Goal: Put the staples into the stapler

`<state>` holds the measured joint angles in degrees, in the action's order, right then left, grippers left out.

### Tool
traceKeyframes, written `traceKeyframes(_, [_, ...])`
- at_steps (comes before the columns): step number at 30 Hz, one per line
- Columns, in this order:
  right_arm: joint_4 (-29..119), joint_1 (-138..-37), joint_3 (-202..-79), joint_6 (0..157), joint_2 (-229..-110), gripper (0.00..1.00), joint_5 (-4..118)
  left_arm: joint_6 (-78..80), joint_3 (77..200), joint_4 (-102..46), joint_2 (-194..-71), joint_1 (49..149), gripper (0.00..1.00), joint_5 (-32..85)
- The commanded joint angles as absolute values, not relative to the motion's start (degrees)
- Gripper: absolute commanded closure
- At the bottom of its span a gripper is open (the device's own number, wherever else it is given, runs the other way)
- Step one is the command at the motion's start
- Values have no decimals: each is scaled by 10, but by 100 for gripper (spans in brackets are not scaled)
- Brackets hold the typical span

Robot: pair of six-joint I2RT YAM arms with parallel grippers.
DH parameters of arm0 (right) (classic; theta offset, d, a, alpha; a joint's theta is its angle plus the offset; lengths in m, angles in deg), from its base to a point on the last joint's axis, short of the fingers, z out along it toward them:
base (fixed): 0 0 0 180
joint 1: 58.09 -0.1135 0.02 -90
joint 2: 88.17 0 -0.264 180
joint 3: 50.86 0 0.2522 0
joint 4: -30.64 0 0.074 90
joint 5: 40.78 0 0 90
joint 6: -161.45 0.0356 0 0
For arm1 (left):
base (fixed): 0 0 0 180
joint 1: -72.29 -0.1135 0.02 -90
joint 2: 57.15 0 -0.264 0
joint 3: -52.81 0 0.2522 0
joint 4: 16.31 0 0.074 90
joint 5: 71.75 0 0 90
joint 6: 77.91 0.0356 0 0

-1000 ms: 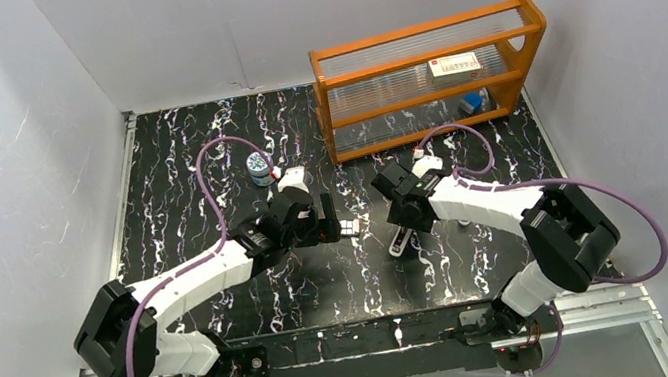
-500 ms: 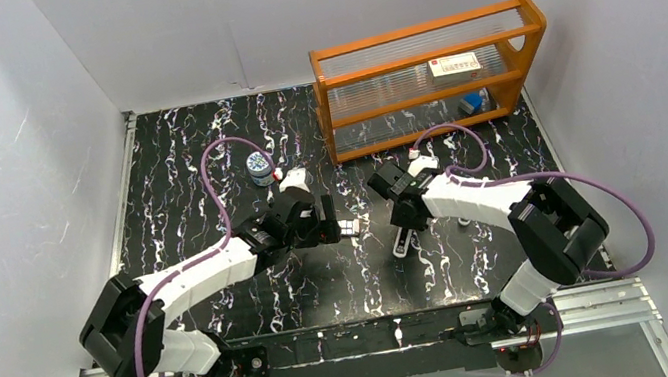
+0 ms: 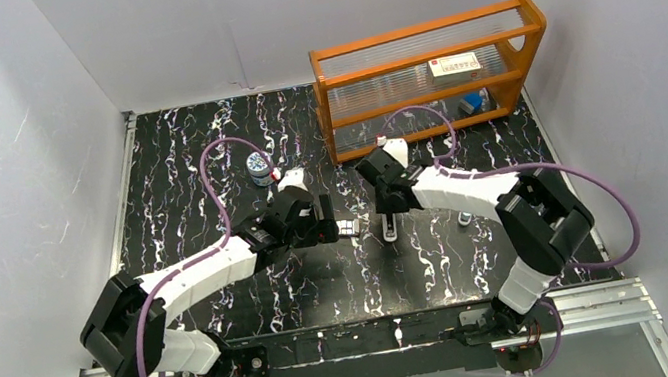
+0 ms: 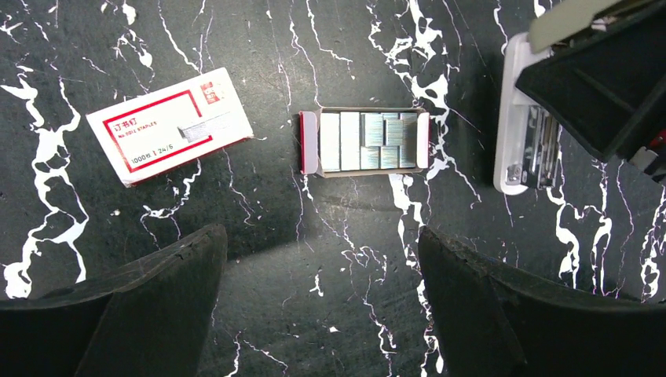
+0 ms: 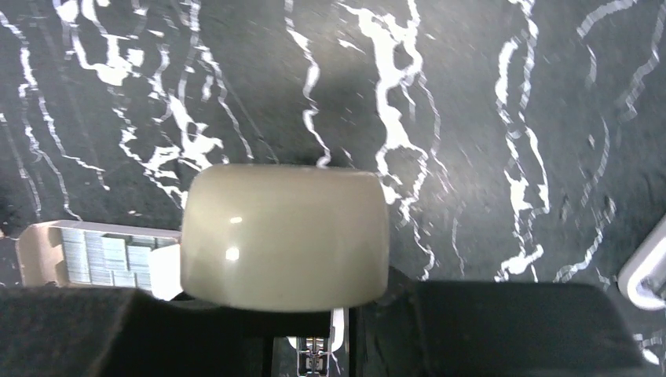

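Note:
The staples are silver strips lying in an open red-and-white tray, also seen in the top view and the right wrist view. The stapler lies just right of the tray. Its pale base and metal channel show in the left wrist view. Its beige cover is swung up. My right gripper is shut on that cover. My left gripper is open and empty, hovering just short of the tray.
The red-and-white staple box sleeve lies left of the tray. An orange rack stands at the back right with a small box on it. A small round pot sits behind the left arm. A light piece lies right of the stapler.
My right gripper has moved left and away, bringing the stapler closer to the tray of staples. The left arm has barely moved.

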<state>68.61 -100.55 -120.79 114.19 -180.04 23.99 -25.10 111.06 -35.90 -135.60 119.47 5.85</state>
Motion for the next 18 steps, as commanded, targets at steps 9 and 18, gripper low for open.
traceKeyframes(9, [592, -977, -1283, 965, -1876, 67, 324, -257, 1110, -372, -1354, 1179, 12, 65])
traceKeyframes(18, [577, -970, -1299, 945, -1898, 66, 333, -260, 1113, -373, -1360, 1170, 12, 75])
